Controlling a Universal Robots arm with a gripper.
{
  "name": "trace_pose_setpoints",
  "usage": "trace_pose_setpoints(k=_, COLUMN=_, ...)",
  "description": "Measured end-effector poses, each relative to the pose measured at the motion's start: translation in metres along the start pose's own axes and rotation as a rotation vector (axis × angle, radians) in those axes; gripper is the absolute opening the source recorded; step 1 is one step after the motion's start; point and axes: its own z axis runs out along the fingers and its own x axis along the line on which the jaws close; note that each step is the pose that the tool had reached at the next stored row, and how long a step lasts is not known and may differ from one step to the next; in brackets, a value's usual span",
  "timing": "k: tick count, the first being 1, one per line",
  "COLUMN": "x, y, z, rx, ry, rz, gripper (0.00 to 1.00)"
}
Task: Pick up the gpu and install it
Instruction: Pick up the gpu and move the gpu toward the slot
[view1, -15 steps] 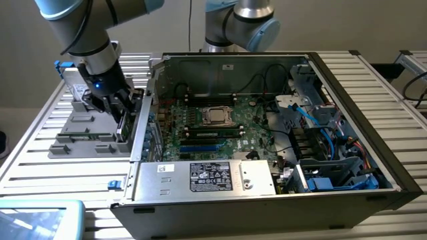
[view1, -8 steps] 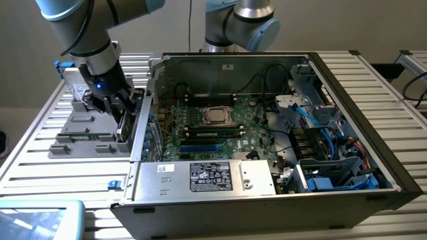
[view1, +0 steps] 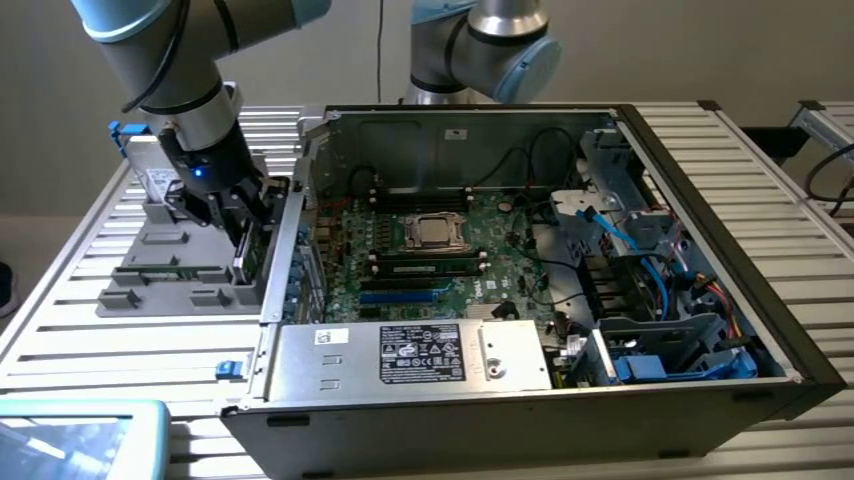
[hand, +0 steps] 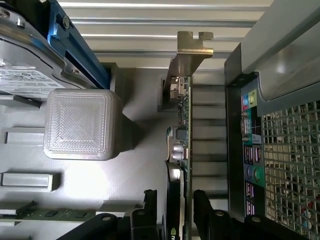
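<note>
The gpu (hand: 181, 150) stands on edge in a grey holder (view1: 160, 270) to the exterior view's left of the open computer case (view1: 707, 210). In the wrist view I see it edge-on: green board, black shroud, and its metal end bracket (hand: 192, 52) at the far end. My gripper (hand: 175, 202) is open and straddles the card's near end, one black finger (hand: 150, 210) on the shroud side and the other on the board side. A small gap shows at the shroud-side finger. In the exterior view the gripper (view1: 238, 222) hangs low over the holder beside the case wall.
A silver hard drive (hand: 30, 75) with blue tabs and a grey block (hand: 80, 125) share the holder, along with a green memory stick (hand: 50, 214). The case's perforated rear panel (hand: 285, 150) is close beside the card. A second arm (view1: 481, 50) stands behind the case.
</note>
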Motion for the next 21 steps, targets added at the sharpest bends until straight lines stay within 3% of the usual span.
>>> trace_pose_setpoints(k=10, x=0.0000, y=-0.0003, z=0.0000, rx=-0.0026, ry=0.0000, rz=0.005, gripper=0.44)
trace_pose_setpoints(k=13, x=0.0001, y=-0.0003, z=0.0001, rx=-0.0072, ry=0.0001, rz=0.005, gripper=0.44)
trace_pose_setpoints(k=17, x=0.0001, y=-0.0020, z=0.0000, rx=-0.0185, ry=0.0002, rz=0.006, gripper=0.44)
trace_pose_setpoints(k=21, x=0.0001, y=-0.0026, z=-0.0001, rx=-0.0226, ry=0.0016, rz=0.006, gripper=0.44)
